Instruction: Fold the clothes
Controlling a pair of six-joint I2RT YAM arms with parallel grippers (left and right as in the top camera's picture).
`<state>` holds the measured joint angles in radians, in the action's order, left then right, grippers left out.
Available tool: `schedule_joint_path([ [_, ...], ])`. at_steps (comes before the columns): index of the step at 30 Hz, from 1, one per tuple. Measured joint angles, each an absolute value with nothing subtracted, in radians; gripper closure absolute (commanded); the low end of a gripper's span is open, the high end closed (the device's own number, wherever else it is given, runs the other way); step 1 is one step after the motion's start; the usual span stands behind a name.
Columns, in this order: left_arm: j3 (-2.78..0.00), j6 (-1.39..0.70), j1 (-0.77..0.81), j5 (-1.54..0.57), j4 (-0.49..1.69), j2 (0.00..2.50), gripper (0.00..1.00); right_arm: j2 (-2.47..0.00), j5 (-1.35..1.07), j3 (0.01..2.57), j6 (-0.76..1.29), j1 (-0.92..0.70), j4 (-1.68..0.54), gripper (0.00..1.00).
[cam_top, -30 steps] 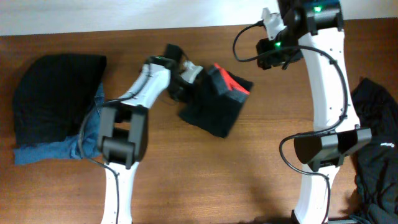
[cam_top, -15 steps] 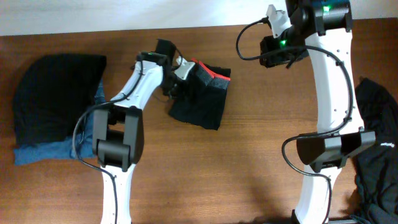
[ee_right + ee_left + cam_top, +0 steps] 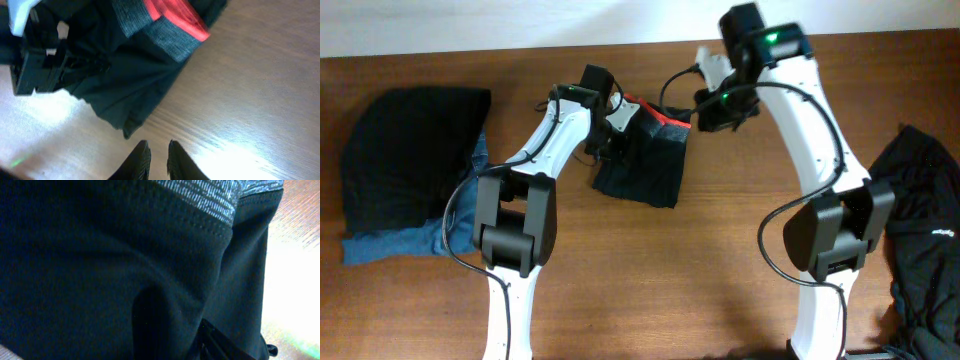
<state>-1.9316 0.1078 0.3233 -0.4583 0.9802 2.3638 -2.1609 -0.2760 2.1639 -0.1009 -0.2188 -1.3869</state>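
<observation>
Black leggings (image 3: 645,165) lay just ahead of the right fingers (image 3: 141,159), narrowly parted and empty, while the left fingers (image 3: 612,135), their spread impossible to tell, sat against the leggings' left edge.

One table (image 3: 720,280) carrying three black garments (image 3: 410,150) (image 3: 645,170) (image 3: 920,220), at its left edge, near its back edge and at its right edge, one blue garment (image 3: 390,243), and two robot arms (image 3: 545,140) (image 3: 810,105).
</observation>
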Motion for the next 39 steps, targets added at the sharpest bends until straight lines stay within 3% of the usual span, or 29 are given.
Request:
schedule_joint_path([
  [14,-1.932,0.108,0.323,-0.455,0.980,2.364,0.50,-2.161,-0.378,1.818,-0.052,-0.244,-0.991,0.80],
  [24,-1.932,0.108,0.323,-0.455,0.985,2.364,0.50,-2.161,-0.395,1.692,-0.026,-0.274,-0.840,0.79],
  [36,-1.932,0.110,0.323,-0.452,1.018,2.364,0.08,-2.213,-0.395,1.677,0.001,-0.279,-0.787,0.79],
  [39,-1.932,0.109,0.322,-0.455,1.023,2.362,0.01,-2.224,-0.395,1.674,0.004,-0.279,-0.787,0.79],
])
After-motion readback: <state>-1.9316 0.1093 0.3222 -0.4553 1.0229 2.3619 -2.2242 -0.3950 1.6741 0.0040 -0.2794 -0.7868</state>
